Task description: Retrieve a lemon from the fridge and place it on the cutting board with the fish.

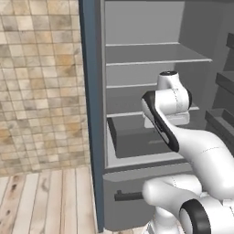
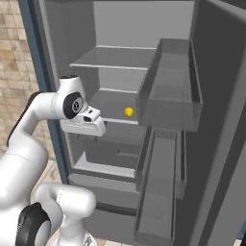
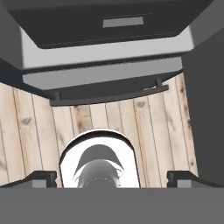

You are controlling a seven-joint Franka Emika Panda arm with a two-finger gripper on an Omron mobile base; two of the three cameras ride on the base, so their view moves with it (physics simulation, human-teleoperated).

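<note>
The grey fridge (image 2: pixel 120 29) stands open, with its navy-blue frame (image 1: pixel 93 114) on the left. A small yellow lemon (image 2: pixel 129 112) lies on the middle shelf (image 2: pixel 108 103), towards its right front. My gripper (image 2: pixel 85 133) hangs in front of that shelf's left part, left of the lemon and apart from it, pointing down. In the hand view my gripper (image 3: pixel 113 179) is open, its dark fingertips (image 3: pixel 41 178) wide apart with nothing between them, over the wooden floor and the fridge's lower drawer (image 3: pixel 105 70). The cutting board and the fish are out of view.
The open fridge door (image 2: pixel 221 144) stands on the right, its grey bins (image 2: pixel 168 96) jutting close to the lemon's shelf. A dark bar handle (image 1: pixel 125 196) crosses the lower drawer. A tiled wall (image 1: pixel 41 87) and a plank floor (image 1: pixel 45 201) lie left of the fridge.
</note>
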